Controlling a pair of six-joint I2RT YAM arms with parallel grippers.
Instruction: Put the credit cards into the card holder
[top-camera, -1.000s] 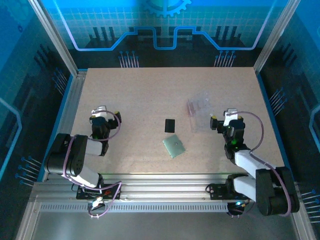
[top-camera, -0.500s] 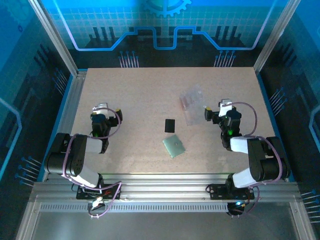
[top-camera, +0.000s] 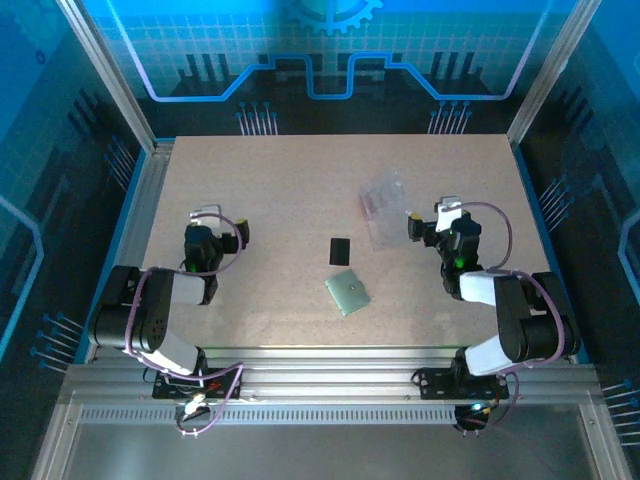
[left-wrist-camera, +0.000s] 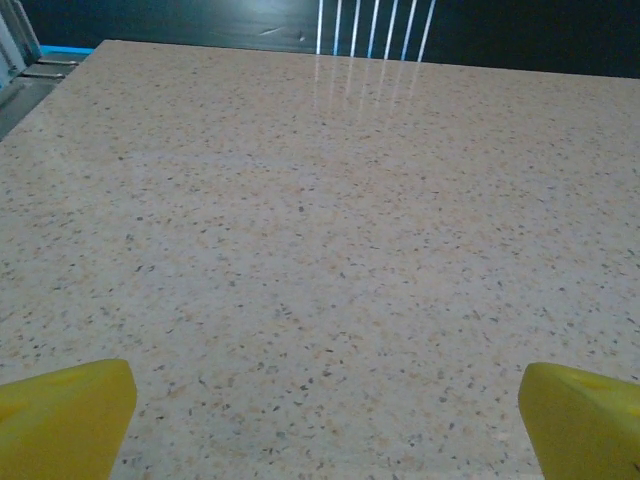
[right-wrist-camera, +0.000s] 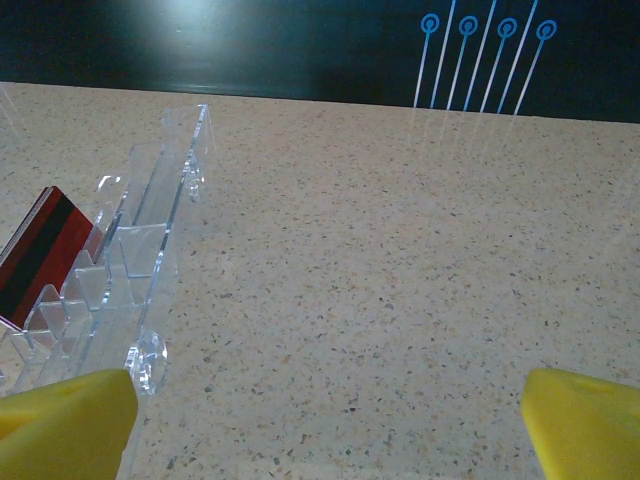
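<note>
At the left of the table (top-camera: 280, 180) we see the left gripper (top-camera: 222, 224), low over bare surface and well apart from everything else. On its wrist camera the gripper (left-wrist-camera: 320, 430) has its jaws wide, the two yellow tips at the bottom corners with only speckled tabletop between them.

Moving right, toward the middle of the table, the black card (top-camera: 340, 251) lies flat by itself. Just nearer to the arms lies a flat green piece (top-camera: 347, 293), somewhat bigger than the card and turned at a slant. The two are near each other but apart.

Further right, and farther from the arms, stands the clear holder (top-camera: 383, 210). The right wrist camera shows this holder (right-wrist-camera: 140, 250) as a stepped rack of clear plastic with slots. The red card (right-wrist-camera: 40, 255), red with a black stripe, leans tilted in one of those slots. From above, the red card (top-camera: 370, 203) is only a reddish patch inside the plastic.

At the far right, the right gripper (top-camera: 432, 215) sits just beside the holder. On its wrist camera the gripper (right-wrist-camera: 325, 425) also has its jaws wide and holds nothing. Its left tip is close to the rack's near end, and we cannot tell whether they touch.
</note>
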